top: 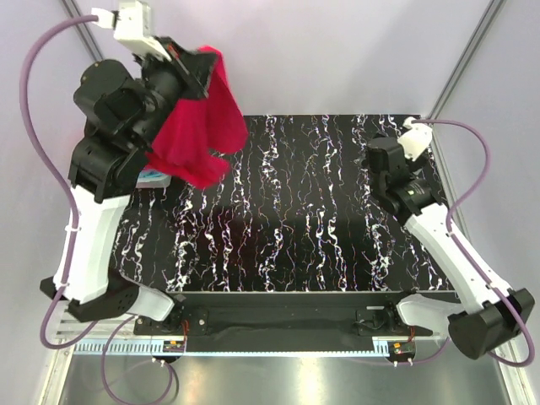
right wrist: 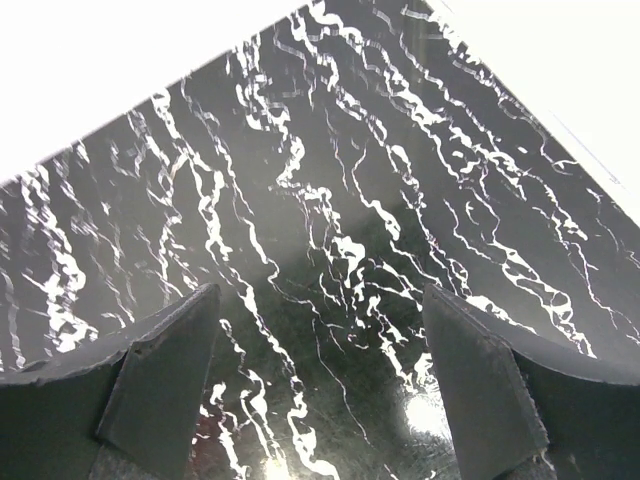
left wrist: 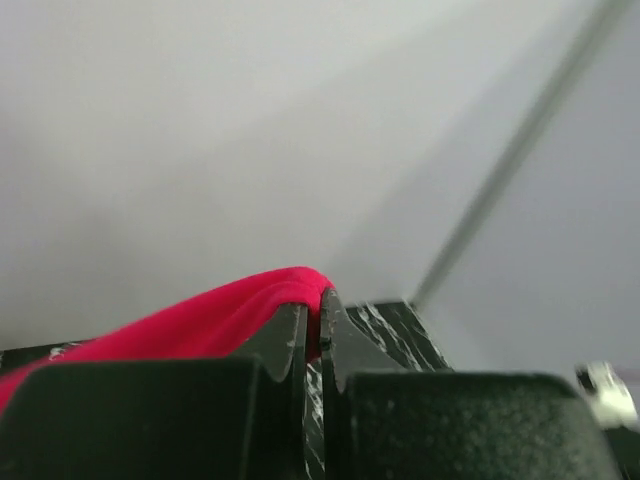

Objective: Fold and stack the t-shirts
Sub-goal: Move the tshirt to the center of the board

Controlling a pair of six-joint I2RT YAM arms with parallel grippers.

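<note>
The tabletop (top: 321, 219) lies well below the left gripper (top: 201, 66), which is clenched on the crimson t-shirt (top: 198, 135) — it hangs bunched beneath the jaws. The step in hand looks like lifting it out for spreading — next, the right gripper (right wrist: 320, 300), wide open and empty, should probably take a second edge.

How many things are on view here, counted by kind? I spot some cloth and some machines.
Red t-shirt: 1
Turquoise cloth, mostly hidden behind the left arm: 1
Robot arms, the left arm and the right arm: 2
Marbled black table: 1
Total: 5
</note>
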